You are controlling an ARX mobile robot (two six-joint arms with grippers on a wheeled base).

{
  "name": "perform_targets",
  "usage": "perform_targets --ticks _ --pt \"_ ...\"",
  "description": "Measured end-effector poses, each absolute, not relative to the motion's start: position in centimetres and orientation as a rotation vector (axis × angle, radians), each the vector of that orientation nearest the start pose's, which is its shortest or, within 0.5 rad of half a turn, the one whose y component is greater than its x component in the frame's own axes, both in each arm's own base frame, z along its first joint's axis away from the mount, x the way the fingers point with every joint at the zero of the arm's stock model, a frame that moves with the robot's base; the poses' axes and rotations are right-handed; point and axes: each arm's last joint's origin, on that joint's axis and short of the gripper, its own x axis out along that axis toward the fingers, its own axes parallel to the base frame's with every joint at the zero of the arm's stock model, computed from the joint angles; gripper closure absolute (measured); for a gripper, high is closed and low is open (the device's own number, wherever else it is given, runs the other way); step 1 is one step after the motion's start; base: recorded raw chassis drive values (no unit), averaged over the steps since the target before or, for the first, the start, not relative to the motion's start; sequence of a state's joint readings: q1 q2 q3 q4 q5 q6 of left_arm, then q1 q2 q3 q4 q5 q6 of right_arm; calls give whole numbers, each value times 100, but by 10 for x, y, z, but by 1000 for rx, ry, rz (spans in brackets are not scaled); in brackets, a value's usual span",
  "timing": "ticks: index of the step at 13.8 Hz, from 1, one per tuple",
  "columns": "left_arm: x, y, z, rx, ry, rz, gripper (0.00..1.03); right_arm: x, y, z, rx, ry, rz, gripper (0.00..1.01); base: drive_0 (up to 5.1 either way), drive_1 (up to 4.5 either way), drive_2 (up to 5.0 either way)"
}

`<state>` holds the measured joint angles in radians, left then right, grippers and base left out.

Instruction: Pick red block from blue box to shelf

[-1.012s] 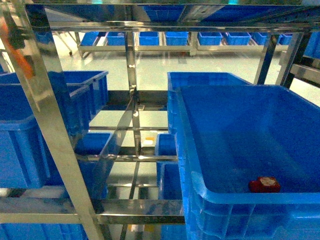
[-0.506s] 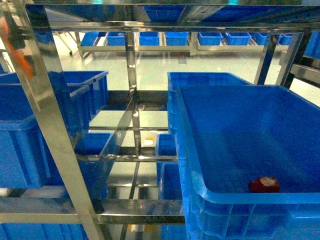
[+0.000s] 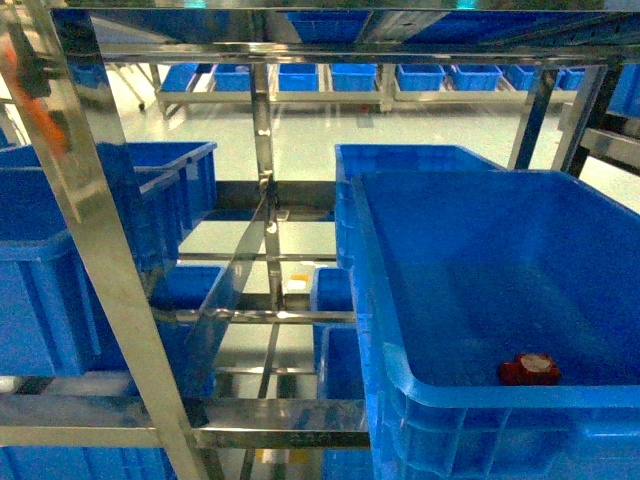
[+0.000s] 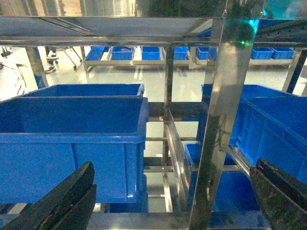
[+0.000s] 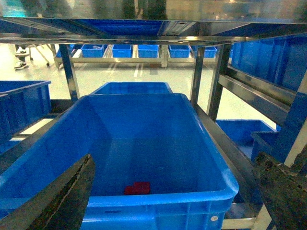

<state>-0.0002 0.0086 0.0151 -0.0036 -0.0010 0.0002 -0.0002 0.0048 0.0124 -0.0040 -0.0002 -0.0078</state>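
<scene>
The red block (image 3: 530, 369) lies on the floor of a dark blue crate (image 3: 392, 380) that stands in the shelf (image 3: 100, 250), near the crate's front wall. In the right wrist view the red block (image 5: 137, 188) sits just behind the crate's front rim (image 5: 158, 201), and my right gripper (image 5: 172, 191) is open in front of that rim with nothing between its dark fingers (image 5: 72, 191). My left gripper (image 4: 173, 191) is open and empty, facing a shelf post (image 4: 220, 120). The blue box is in view. Neither gripper shows in the head view.
More dark blue crates (image 4: 72, 139) fill the left bay (image 3: 60, 260) and the tiers below. Steel posts and rails (image 5: 206, 76) frame each bay, with a rail (image 3: 300, 50) close overhead. Further racks of crates (image 3: 330, 78) stand across the aisle.
</scene>
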Motion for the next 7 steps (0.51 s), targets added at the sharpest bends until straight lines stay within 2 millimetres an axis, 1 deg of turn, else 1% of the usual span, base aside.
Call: perform_targets --ticks 7 --pt "97 0 168 0 -3 1 5 97 0 167 -8 -4 0 3 0 0 0"
